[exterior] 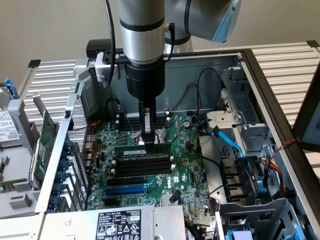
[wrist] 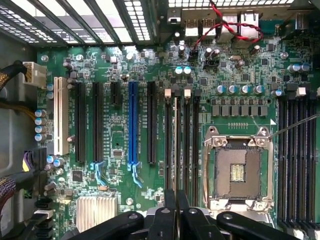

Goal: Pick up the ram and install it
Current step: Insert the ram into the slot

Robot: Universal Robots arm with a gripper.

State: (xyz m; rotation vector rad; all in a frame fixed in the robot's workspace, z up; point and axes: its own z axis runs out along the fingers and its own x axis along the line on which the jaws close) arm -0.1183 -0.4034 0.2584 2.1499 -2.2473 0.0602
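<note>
The ram [exterior: 142,149] stands on edge at the black slots [exterior: 140,169] near the middle of the motherboard [exterior: 187,172], beside the CPU socket [wrist: 237,170] — can't tell if it's seated. I'd guess it's light, stiff and kinda fragile, so grab the top edge mid-length. The gripper [exterior: 148,141] is pinched right there.

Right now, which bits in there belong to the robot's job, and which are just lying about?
In the job: claw, gripping the ram at the black memory slots.
Just there: expansion card, empty processor socket, blue slot, blue cable.
</note>
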